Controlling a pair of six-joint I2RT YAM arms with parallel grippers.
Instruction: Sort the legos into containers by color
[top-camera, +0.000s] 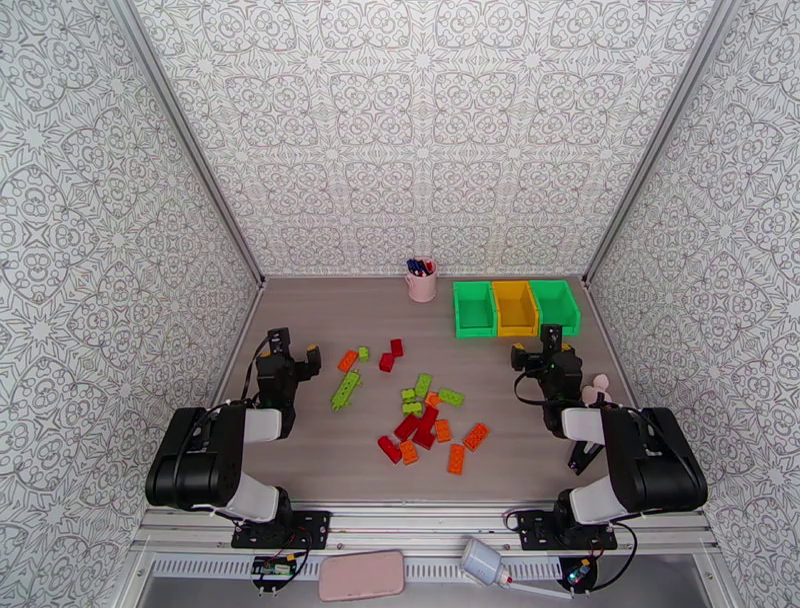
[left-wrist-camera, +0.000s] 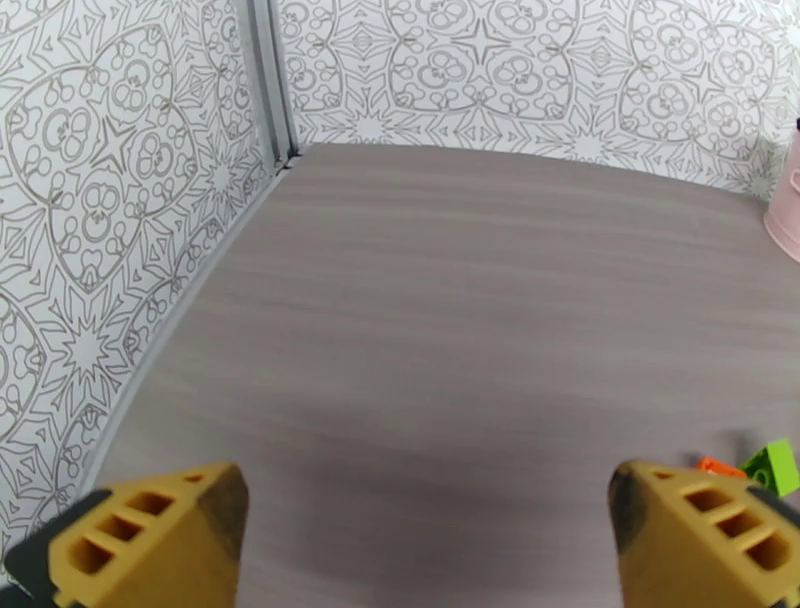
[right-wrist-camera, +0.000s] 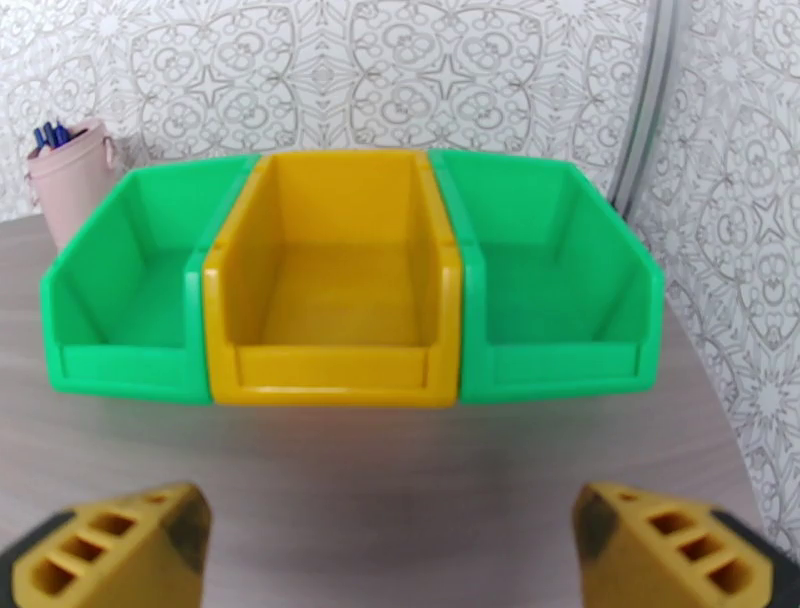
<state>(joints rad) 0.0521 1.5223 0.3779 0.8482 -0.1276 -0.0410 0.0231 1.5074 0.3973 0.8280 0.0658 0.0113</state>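
My biggest worry is the arms. The containers (top-camera: 516, 330) stand in a row at the far right of the table (top-camera: 300, 310), so anything the left tool (left-wrist-camera: 425, 495) picks must travel across toward the right tool (right-wrist-camera: 392, 515), and the two arms could clash over the middle. Both tools have their fingers spread wide with nothing between them. The right one hovers just in front of the row, where a careless push forward could shove it.

Next comes colour. Two green bins flank one yellow-orange bin (right-wrist-camera: 330, 365), so red has no obvious home and light green has two. I could easily split a colour. The pink pen cup (top-camera: 422, 286) stands just left of the row and could get knocked.

The smallest risk is in the heap. The legos (top-camera: 425, 420) there touch one another, so closing on one may drag or pinch a neighbour.

Counts: one table, two arms, three containers (all empty), one pen cup. The legos all lie loose on the table between the arms. I make it about eighteen, roughly six each of red, orange and light green, including one long green brick (top-camera: 346, 391). Overlaps in the heap leave that count uncertain.
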